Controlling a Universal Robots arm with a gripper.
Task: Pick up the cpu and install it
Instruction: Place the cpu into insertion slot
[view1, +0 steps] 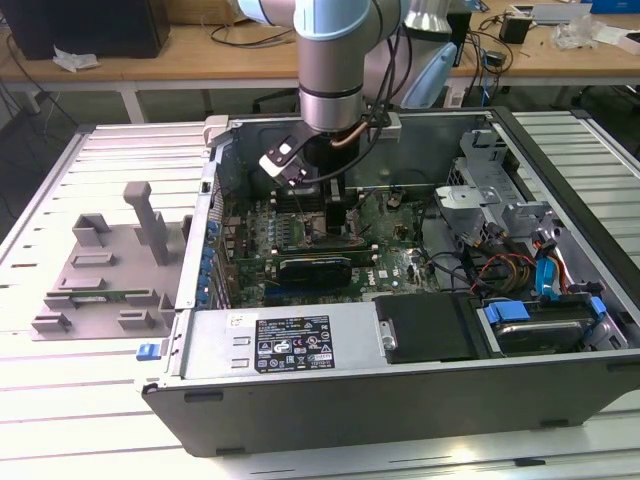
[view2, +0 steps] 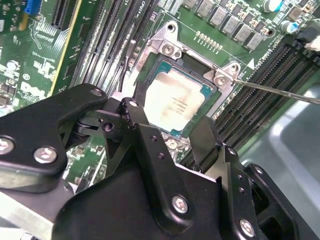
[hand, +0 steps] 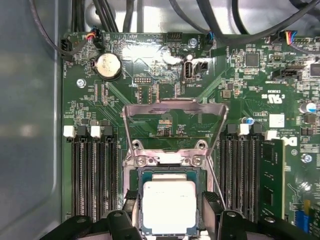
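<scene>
While the computer case (view1: 400, 400) lies open with the grey tray (view1: 100, 275) at its 9 o'clock in the exterior view, we work low over the motherboard (hand: 165, 90). Our gripper (view2: 167, 122) stands spread, its 2 fingers (view2: 135, 117) flanking the cpu (hand: 169, 207), which lies flat in its socket (hand: 170, 170), load plate (hand: 175, 104) standing open. We judge it wise to keep the fingers level and off the chip's edges, lest it skew.

Open room above the cpu (hand: 169, 206), raised load plate (hand: 175, 106) at one edge, memory slots (hand: 92, 175) flanking, lever rod (view2: 280, 92) seemingly close
</scene>
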